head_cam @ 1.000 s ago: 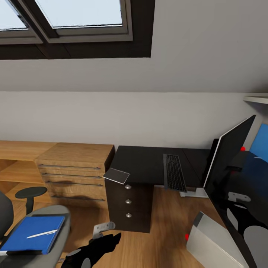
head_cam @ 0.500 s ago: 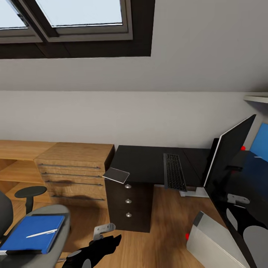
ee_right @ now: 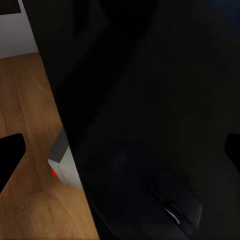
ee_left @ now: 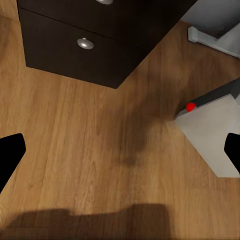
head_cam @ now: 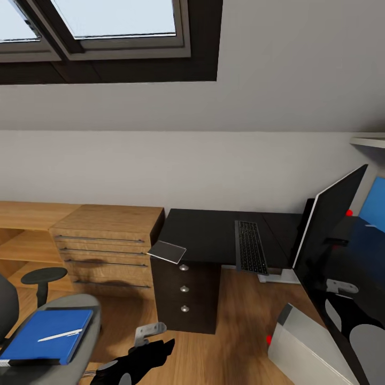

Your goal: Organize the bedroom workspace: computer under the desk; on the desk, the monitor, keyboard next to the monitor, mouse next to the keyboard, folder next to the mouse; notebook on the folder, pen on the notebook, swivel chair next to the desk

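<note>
A dark table [head_cam: 214, 235] stands against the white wall, ahead of the left hand [head_cam: 147, 342], with a wooden dresser [head_cam: 107, 240] to its left. The monitor [head_cam: 331, 251] looms tilted at the robot's right, close to the right arm; in the right wrist view the black desk top lies between the right hand's [ee_right: 120, 150] wide-spread fingertips, which grip nothing. The grey computer [head_cam: 305, 347] lies on the floor to the right of the left hand. The chair [head_cam: 64, 347] sits just left of that hand, carrying the blue folder [head_cam: 45, 334] and pen [head_cam: 59, 336]. The keyboard [head_cam: 250, 247] rests on the table, overhanging its front edge. The left hand is released, empty above the floor [ee_left: 100, 145]. A mouse [ee_right: 175, 205] shows in the right wrist view.
</note>
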Controlling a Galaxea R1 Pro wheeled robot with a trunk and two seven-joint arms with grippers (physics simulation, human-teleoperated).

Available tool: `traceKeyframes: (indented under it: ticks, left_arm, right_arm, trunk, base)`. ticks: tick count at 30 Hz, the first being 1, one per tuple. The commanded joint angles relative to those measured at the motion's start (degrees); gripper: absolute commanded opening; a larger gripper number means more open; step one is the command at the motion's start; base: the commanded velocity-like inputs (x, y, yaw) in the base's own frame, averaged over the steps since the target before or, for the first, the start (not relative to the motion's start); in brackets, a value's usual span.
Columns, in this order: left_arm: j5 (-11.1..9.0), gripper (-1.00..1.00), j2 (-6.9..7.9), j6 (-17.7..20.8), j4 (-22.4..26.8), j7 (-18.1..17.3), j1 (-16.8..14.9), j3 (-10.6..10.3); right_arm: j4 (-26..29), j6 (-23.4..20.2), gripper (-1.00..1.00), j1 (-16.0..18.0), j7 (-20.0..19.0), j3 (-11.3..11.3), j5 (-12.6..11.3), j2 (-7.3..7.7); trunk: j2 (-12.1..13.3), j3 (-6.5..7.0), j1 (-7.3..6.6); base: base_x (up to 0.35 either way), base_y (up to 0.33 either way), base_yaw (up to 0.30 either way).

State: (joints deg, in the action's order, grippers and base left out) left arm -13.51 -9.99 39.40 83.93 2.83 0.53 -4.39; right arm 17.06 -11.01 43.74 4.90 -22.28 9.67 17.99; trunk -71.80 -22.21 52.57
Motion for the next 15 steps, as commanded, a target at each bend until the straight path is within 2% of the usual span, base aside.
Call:
traceKeyframes:
  ticks: [1, 3, 8, 15]
  left_arm:
    - [-0.47, 1.00, -0.01, 0.22, 0.07, 0.30, -0.01, 0.00]
    - [-0.47, 1.00, -0.01, 0.19, 0.04, 0.33, -0.01, 0.00]
    - [-0.47, 1.00, -0.01, 0.16, 0.02, 0.46, -0.01, 0.00]
    - [-0.50, 1.00, -0.01, 0.15, 0.01, 0.43, -0.01, 0.00]
  right_arm:
    - [0.09, -0.33, 1.00, 0.03, -0.04, -0.33, 0.60, -0.04]
    - [0.09, -0.33, 1.00, 0.03, -0.05, -0.32, 0.61, -0.03]
    - [0.08, -0.33, 1.00, 0.03, -0.04, -0.31, 0.61, -0.02]
    - [0.08, -0.33, 1.00, 0.03, -0.01, -0.31, 0.62, 0.03]
  trunk:
    - [-0.04, -0.05, 0.00]
    - [-0.04, -0.05, 0.00]
    - [-2.04, -0.95, 1.10]
    - [-2.44, -1.13, 1.32]
  base:
    - [0.000, 0.000, 0.000]
    - [0.000, 0.000, 0.000]
    - [0.000, 0.000, 0.000]
    - [0.000, 0.000, 0.000]
